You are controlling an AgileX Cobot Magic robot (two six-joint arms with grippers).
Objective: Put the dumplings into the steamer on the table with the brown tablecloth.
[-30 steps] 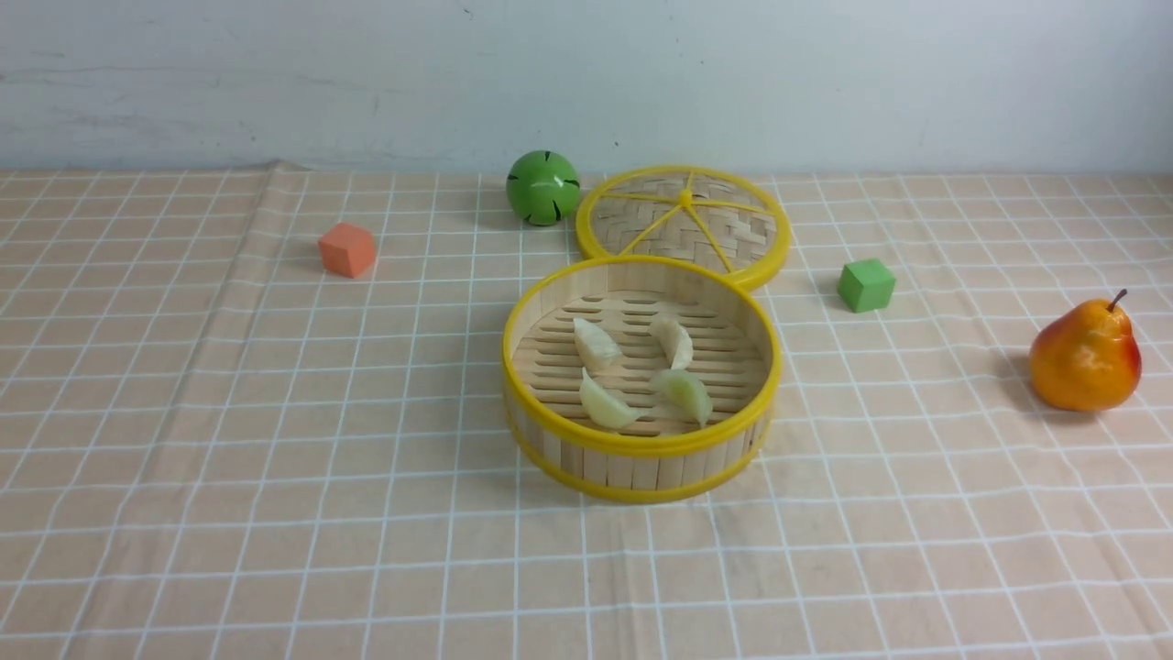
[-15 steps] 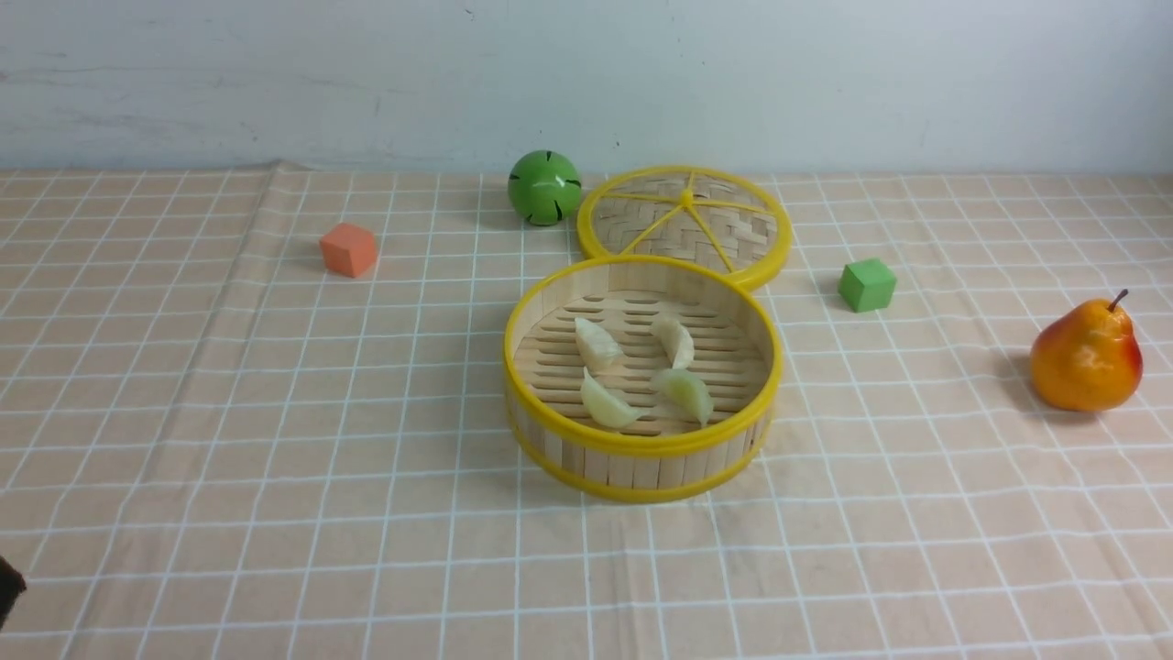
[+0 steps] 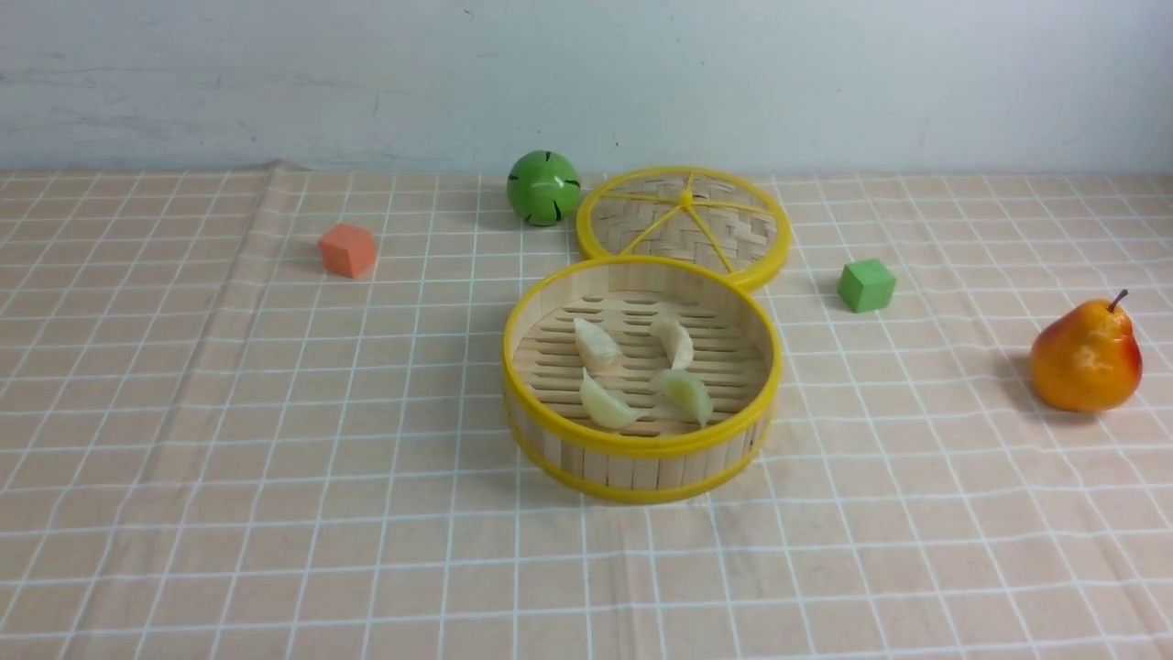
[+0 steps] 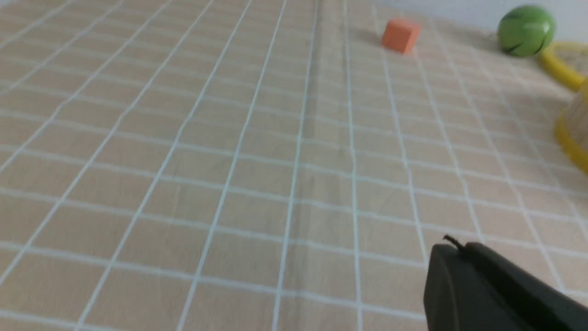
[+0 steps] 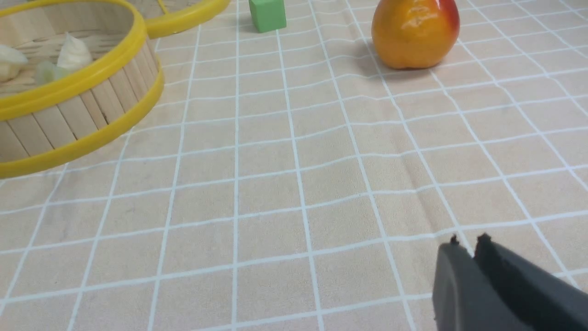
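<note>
The steamer (image 3: 641, 446) stands upright in the middle of the brown tablecloth (image 3: 275, 412) that covers the table. Several whitish-green dumplings (image 3: 607, 403) lie on its slatted floor. No arm shows in the front view. In the left wrist view my left gripper (image 4: 452, 246) is shut and empty, low over bare cloth, with the steamer (image 4: 574, 133) far off at the edge. In the right wrist view my right gripper (image 5: 466, 241) has its jaws together with nothing between them, over bare cloth, well away from the steamer (image 5: 69, 115) and its dumplings (image 5: 73, 50).
The flat woven lid (image 3: 683, 225) lies just behind the steamer, with a green ball (image 3: 543, 187) to its left. An orange cube (image 3: 347, 249) sits at the back left, a green cube (image 3: 866, 284) at the right, and a pear (image 3: 1086, 356) at the far right.
A dark bit of the left gripper that showed at the lower left edge of the front view half a second ago is gone. The objects have not moved.
</note>
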